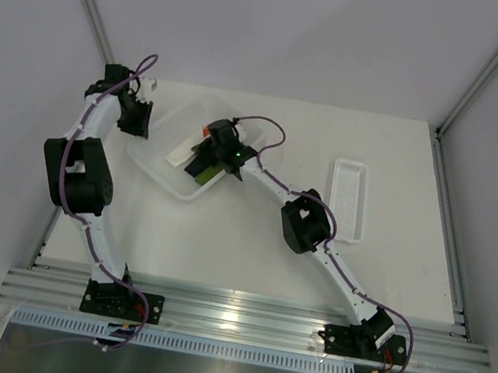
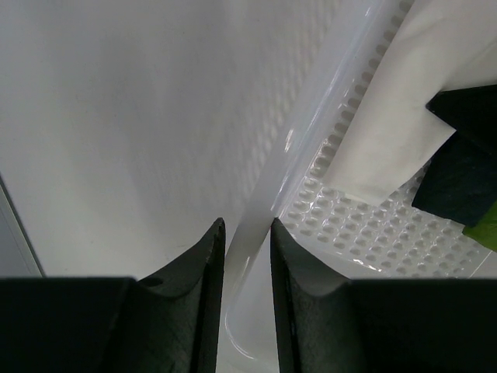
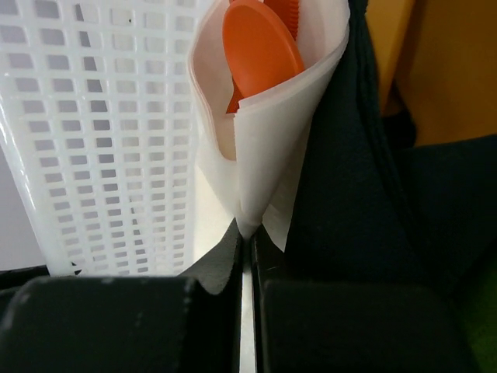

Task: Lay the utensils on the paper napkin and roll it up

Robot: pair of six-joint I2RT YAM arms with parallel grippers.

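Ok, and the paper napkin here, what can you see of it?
The paper napkin is thin, soft white paper, rolled into a loose cone around an orange spoon and a second orange utensil, both showing at its open mouth. The right pincer, shut, pinches its side. From the left wrist it shows as a white band over the dimpled floor of the translucent bin; whether it rests there is unclear.

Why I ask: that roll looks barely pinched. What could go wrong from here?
The right claw pinches the paper napkin only at its side, and the roll gapes, so it may unwrap. The orange spoon sits in that open mouth, the fork behind it; a tilt could spill them. The left claw straddles the bin at its rim; moving that claw might drag it.
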